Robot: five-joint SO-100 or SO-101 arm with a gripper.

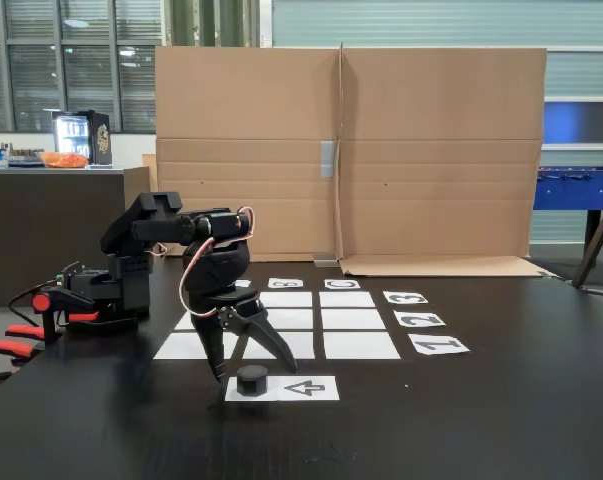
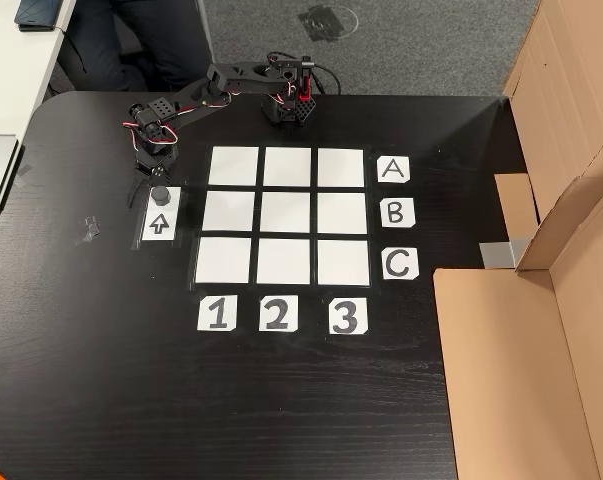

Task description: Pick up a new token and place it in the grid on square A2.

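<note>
Hovering spread-jawed gripper [image 1: 243, 365] over token [image 1: 252, 379] on arrow-printed sheet [image 1: 306, 388], beside A-B-C/1-2-3 grid [image 2: 283, 215]

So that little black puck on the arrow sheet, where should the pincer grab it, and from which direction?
Probably from straight above, pinching the token's curved side wall across its width. It is a short round cylinder standing flat on the arrow sheet, so any pair of opposite sides serves equally and nothing crowds it. The pincer hangs open just over it, fingers pointing down, so a short drop should straddle it.
</note>
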